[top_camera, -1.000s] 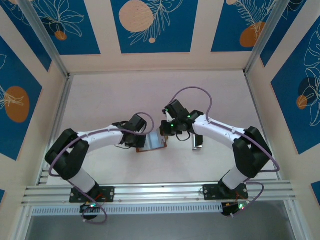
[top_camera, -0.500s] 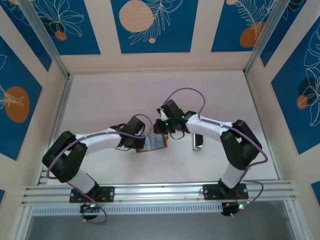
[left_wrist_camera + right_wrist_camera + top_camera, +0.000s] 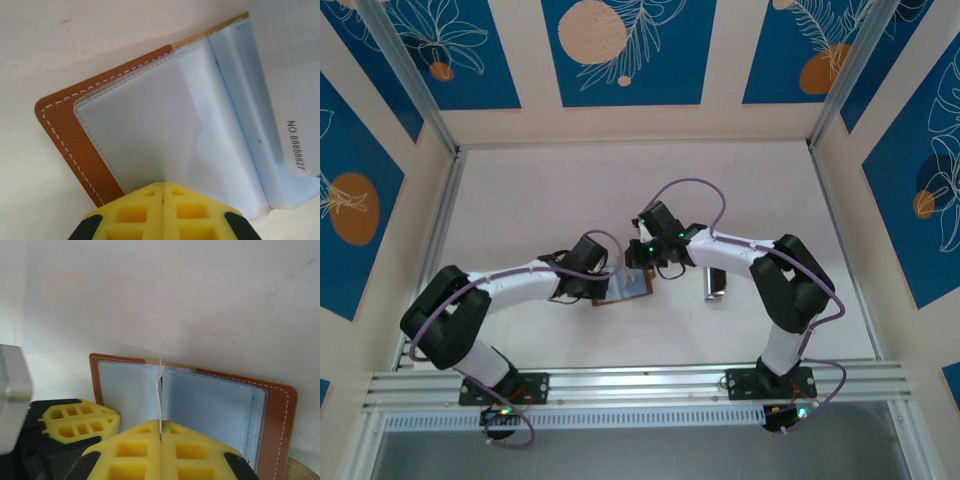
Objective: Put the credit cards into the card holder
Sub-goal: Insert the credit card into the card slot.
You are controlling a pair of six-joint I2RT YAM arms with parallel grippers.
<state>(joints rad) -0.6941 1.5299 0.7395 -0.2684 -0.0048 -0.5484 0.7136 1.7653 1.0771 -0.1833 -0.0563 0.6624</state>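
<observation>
Converging elbows-out, left gripper point(image 3: 163, 187) at card holder point(image 3: 65, 131), right gripper point(image 3: 160, 426) pinching card point(image 3: 295, 75)

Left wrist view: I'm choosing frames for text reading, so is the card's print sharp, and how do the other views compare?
Left wrist: print on the credit card is legible; the left claw at bottom is slightly soft. Right wrist: the card holder is evenly lit, no glare; the right claw is slightly soft. Top external: sharp, but detail too small.

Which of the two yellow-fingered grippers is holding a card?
The right gripper: a thin pale grey card is clamped edge-on in its shut jaws, above the open brown leather wallet. The left gripper is shut on nothing.
</observation>
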